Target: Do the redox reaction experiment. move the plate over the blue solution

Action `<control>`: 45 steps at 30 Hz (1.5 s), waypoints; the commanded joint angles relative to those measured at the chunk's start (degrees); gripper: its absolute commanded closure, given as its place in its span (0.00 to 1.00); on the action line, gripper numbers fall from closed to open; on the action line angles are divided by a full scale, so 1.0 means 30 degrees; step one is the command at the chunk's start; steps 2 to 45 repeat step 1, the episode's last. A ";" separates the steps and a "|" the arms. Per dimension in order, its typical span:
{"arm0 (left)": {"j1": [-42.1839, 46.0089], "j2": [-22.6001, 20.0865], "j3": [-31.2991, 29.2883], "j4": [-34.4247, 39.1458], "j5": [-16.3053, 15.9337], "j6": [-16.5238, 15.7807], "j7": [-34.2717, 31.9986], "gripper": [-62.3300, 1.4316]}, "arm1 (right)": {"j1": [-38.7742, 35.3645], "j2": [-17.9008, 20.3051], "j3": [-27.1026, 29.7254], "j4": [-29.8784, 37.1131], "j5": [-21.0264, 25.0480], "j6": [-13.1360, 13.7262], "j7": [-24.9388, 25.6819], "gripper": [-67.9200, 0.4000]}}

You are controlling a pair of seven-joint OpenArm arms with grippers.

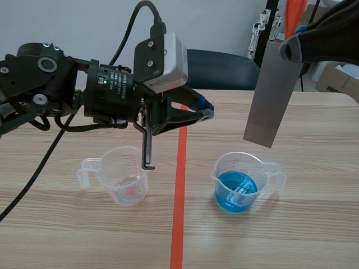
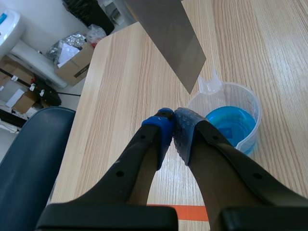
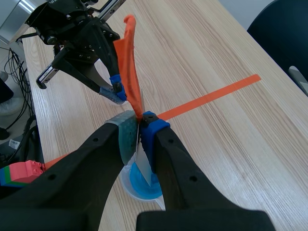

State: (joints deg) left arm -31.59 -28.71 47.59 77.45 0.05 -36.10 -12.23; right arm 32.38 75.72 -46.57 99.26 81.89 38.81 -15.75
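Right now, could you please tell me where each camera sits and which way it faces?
Scene view: between the arms, facing across the table; shows the left gripper, and the right gripper holding the plate near the cup of blue liquid.
Left wrist view: on the left arm, looking down past its shut gripper at that cup and plate.
Right wrist view: on the right arm, looking down past its gripper, shut on the plate; left gripper ahead.
Shared: all show the plate and that cup.

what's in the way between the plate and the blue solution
Nothing visible. The plate hangs in the right gripper close above the open beaker of blue solution; the left gripper is off to the side, shut.
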 commanded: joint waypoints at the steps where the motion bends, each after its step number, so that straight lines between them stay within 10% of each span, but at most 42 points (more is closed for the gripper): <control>1: -0.0313 0.0138 -0.0189 0.0270 -0.0211 0.0102 -0.0233 0.91 | 0.0357 0.0204 0.0277 0.0146 0.0357 0.0080 0.0211 0.99; 45: -0.0313 0.0138 -0.0189 0.0270 -0.0211 0.0102 -0.0233 0.91 | 0.0357 0.0204 0.0277 0.0146 0.0357 0.0080 0.0211 0.99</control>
